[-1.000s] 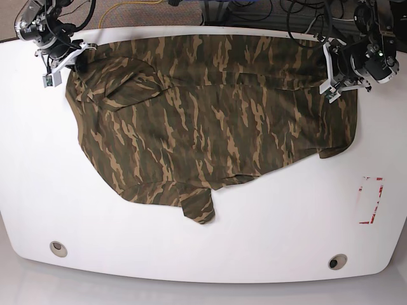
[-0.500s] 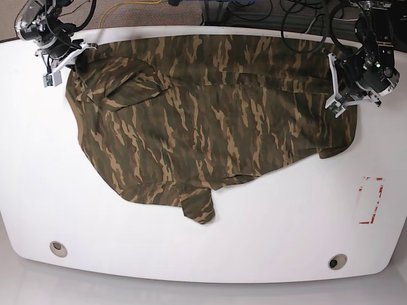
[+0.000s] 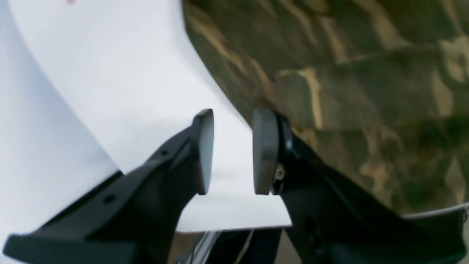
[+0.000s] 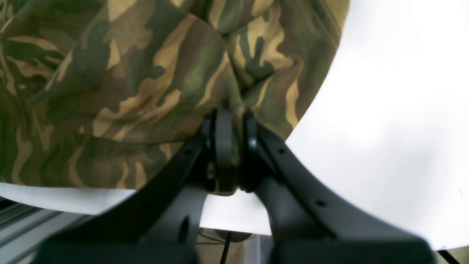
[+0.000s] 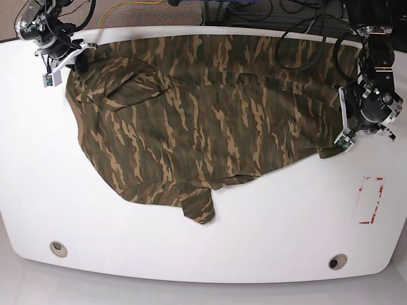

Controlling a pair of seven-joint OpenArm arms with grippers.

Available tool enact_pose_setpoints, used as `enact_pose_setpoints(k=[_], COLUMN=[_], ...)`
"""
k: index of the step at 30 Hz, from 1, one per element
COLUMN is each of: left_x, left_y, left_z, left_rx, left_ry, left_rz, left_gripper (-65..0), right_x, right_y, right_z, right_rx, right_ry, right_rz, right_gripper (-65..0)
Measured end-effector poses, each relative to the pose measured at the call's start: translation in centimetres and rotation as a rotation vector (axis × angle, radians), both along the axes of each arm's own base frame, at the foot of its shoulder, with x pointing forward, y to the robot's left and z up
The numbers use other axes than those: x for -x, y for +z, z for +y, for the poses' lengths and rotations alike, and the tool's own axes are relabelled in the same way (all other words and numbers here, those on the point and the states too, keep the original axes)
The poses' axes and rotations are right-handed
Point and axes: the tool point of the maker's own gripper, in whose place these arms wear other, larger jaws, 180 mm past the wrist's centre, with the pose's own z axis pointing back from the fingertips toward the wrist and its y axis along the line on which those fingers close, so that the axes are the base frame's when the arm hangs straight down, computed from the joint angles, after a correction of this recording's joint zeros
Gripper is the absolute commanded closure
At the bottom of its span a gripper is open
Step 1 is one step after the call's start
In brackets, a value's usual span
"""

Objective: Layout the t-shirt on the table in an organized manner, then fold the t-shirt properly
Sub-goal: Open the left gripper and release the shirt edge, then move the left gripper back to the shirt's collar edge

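The camouflage t-shirt [image 5: 203, 121] lies spread over the far half of the white table [image 5: 273, 235], with one sleeve poking toward the near edge. At the far left corner my right gripper [image 5: 58, 68] is shut on the shirt's edge; the right wrist view shows its fingers pinching a bunch of the t-shirt [image 4: 146, 80] at the gripper [image 4: 232, 154]. My left gripper [image 5: 344, 135] hangs at the shirt's right edge. In the left wrist view this gripper [image 3: 229, 150] is open, with bare table [image 3: 110, 73] between the pads and the t-shirt [image 3: 348, 73] just beside it.
A red-and-white tape mark [image 5: 371, 200] sits near the table's right edge. Two round grommet holes [image 5: 58, 248] [image 5: 337, 261] lie along the near edge. Dark cables [image 5: 254, 13] run behind the far edge.
My left arm has moved from the shirt's far right corner toward the near side along its right edge. The right arm and the shirt have stayed put.
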Motion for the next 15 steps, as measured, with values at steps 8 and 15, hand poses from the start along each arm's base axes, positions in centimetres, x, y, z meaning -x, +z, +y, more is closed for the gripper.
enact_pose_setpoints(k=[8, 15], left_x=[-0.8, 0.4], left_y=[1.7, 1.8], left_z=[2.0, 4.0], left_rx=[0.009, 0.029], left_ry=[0.076, 0.204], left_rz=[-0.066, -0.092], left_gripper=[-15.1, -15.1], right_x=[0.0, 0.0], right_y=[0.0, 0.0], right_z=[-0.1, -0.1], right_rx=[0.001, 0.001], right_ry=[-0.002, -0.002], right_rz=[-0.001, -0.001], right_gripper=[-0.6, -1.4])
